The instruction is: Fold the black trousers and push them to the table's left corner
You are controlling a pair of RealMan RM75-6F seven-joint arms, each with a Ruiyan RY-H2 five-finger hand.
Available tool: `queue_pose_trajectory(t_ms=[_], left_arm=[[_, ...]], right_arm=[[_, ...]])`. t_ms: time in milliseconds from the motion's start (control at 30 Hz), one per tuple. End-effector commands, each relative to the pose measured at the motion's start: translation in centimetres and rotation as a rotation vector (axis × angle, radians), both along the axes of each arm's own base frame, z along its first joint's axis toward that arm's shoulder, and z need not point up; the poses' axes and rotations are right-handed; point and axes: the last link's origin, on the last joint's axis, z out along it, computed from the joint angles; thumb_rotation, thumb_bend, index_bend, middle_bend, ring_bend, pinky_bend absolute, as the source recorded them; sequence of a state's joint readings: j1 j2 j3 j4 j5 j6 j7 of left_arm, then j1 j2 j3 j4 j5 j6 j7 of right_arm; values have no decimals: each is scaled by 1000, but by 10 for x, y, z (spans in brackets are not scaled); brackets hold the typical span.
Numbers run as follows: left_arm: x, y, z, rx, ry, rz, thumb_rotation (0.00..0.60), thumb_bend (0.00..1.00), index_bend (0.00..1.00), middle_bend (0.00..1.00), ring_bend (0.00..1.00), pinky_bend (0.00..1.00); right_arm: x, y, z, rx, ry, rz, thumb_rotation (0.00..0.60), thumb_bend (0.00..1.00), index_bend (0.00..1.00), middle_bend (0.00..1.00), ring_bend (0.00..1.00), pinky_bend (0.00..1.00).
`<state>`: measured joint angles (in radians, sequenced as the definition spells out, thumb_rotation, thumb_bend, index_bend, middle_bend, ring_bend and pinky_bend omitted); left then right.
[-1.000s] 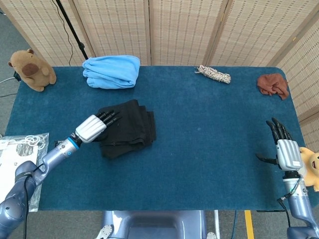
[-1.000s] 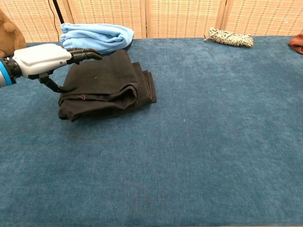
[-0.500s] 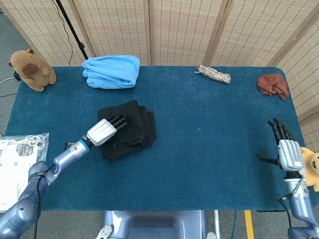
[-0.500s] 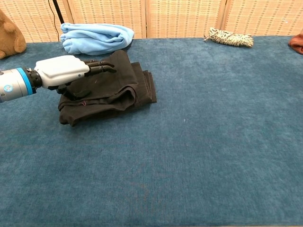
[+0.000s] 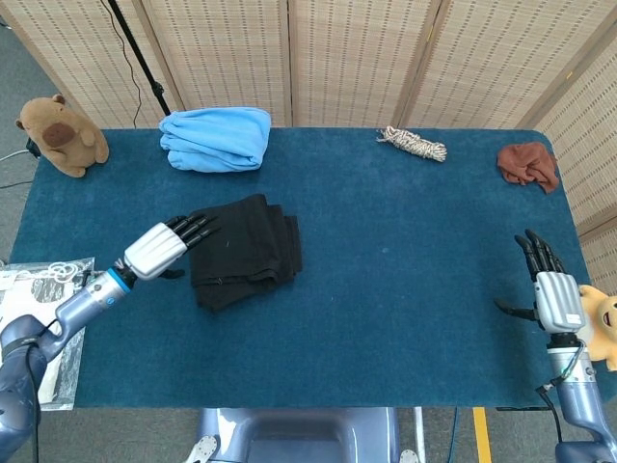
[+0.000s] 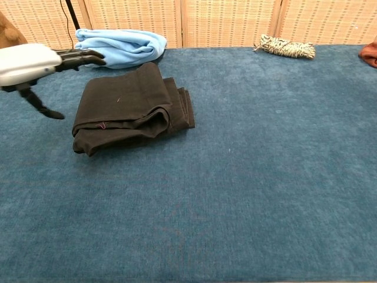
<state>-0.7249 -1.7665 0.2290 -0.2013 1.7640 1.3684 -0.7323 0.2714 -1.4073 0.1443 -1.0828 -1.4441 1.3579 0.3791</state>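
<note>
The black trousers [image 5: 245,250] lie folded in a thick bundle on the blue table [image 5: 386,309], left of centre; in the chest view the trousers [image 6: 131,109] show stacked layers at the right edge. My left hand [image 5: 164,245] hovers just left of the bundle, fingers straight and apart, holding nothing; in the chest view the left hand [image 6: 36,63] sits at the left border, clear of the cloth. My right hand [image 5: 548,289] stands open near the table's right front edge, far from the trousers.
A folded light-blue cloth [image 5: 216,138] lies at the back left, a brown plush toy [image 5: 60,134] at the far left corner. A coiled rope [image 5: 412,144] and a rust-brown rag [image 5: 528,164] lie along the back. A plastic bag [image 5: 29,299] lies flat on the front left corner.
My left hand lay on top of the trousers half a second ago; it has pulled back to the left, off the cloth. The bundle and the right hand stay put.
</note>
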Motion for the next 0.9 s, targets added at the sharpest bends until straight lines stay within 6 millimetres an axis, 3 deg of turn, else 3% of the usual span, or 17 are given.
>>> queue_pose_trajectory(t_ms=[33,267,500,900], left_arm=[[-12,-5,10,-5,28,5,600,51,37,0,76,234],[-27,-13,0,-35,102,43,600,51,37,0,76,234],[-15,-5,-25,-61,138,46,600,51,24,0,49,229],[0,6,-45,-60,193,26,600,53,23,0,36,194]], right_arm=[[1,0,-1,1,0,0,600,0,8,0,0,153],[1,-1,-5,15,10,-2,600,0,8,0,0,153],[1,-2,-5,15,11,-4,600,0,8,0,0,153],[-1,-2,-4,14,11,-10,600,0,8,0,0,153]])
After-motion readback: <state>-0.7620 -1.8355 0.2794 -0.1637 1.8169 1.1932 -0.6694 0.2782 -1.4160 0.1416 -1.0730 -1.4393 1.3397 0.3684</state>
